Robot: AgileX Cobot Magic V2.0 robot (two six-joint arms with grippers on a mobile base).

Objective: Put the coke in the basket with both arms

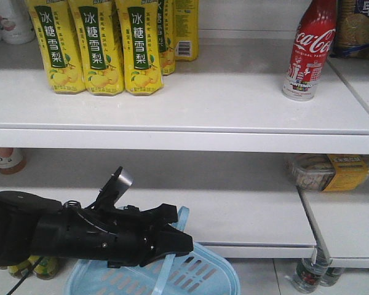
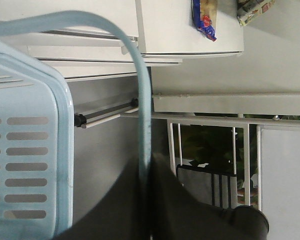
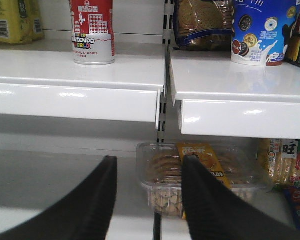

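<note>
The coke [image 1: 310, 49] is a slim red bottle standing upright at the right end of the upper white shelf [image 1: 172, 129]. Its lower part [image 3: 92, 35] shows at the top left of the right wrist view. The light blue basket [image 1: 203, 276] hangs low in front of the shelves, and its slotted side [image 2: 30, 150] fills the left of the left wrist view. My left gripper [image 1: 187, 243] [image 2: 149, 165] is shut on the basket's strap handle [image 2: 142, 100]. My right gripper [image 3: 150, 160] is open with nothing between its fingers, below and to the right of the coke. It is out of the front view.
Yellow pear-drink bottles [image 1: 98, 49] stand at the upper shelf's left. A clear tray of cookies [image 3: 200, 175] [image 1: 332, 172] sits on the lower shelf ahead of the right gripper. Cookie bags [image 3: 205, 22] and a blue snack tub [image 3: 262, 30] stand right of the shelf divider. Bottles [image 1: 310, 273] stand near the floor.
</note>
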